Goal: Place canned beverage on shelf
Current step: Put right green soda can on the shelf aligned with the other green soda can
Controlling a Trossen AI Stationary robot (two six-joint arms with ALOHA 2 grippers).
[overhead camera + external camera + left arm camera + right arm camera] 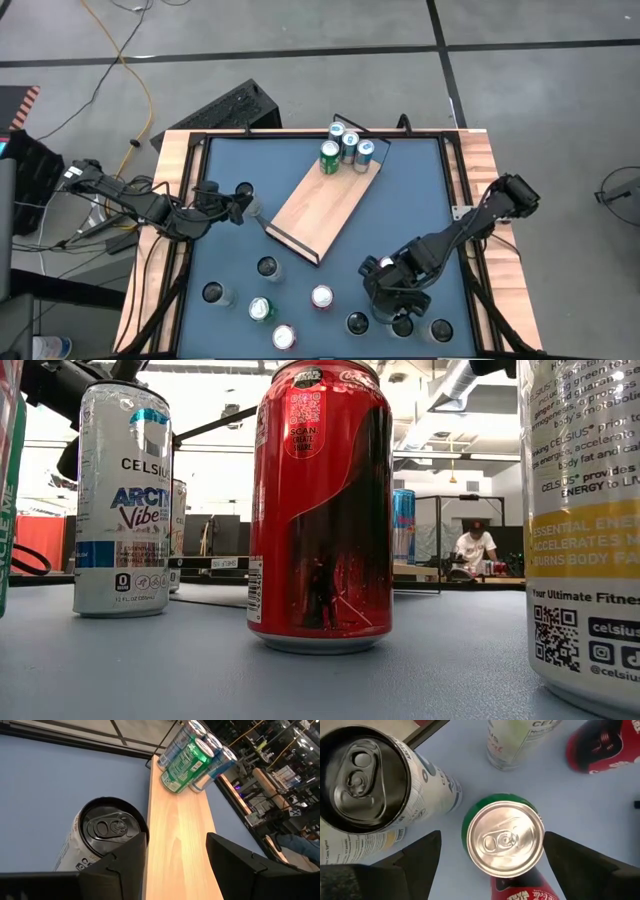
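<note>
The shelf (322,200) is a light-wood board lying at a slant in the middle of the blue table, with several cans (348,145) standing at its far end. My left gripper (245,200) is open at the board's near-left end. In the left wrist view its fingers (175,850) stand over the board (177,835). A white can with a black top (105,830) stands on the table just outside one finger. My right gripper (388,292) is open, pointing down over the near right cans. Its fingers (491,840) stand on either side of a green can with a silver top (504,840), apart from it. My left gripper has the outer side of one finger (131,851) right beside the rim of the white can's black top (142,827). I cannot tell whether they touch. The can stands upright on the table beside the board's edge.
Several loose cans stand along the table's near side (283,337), among them a red one (322,297) and a green one (262,308). In the right wrist view a white can with a black top (362,777) stands close beside the green can. A wooden rim (480,170) runs round the table.
</note>
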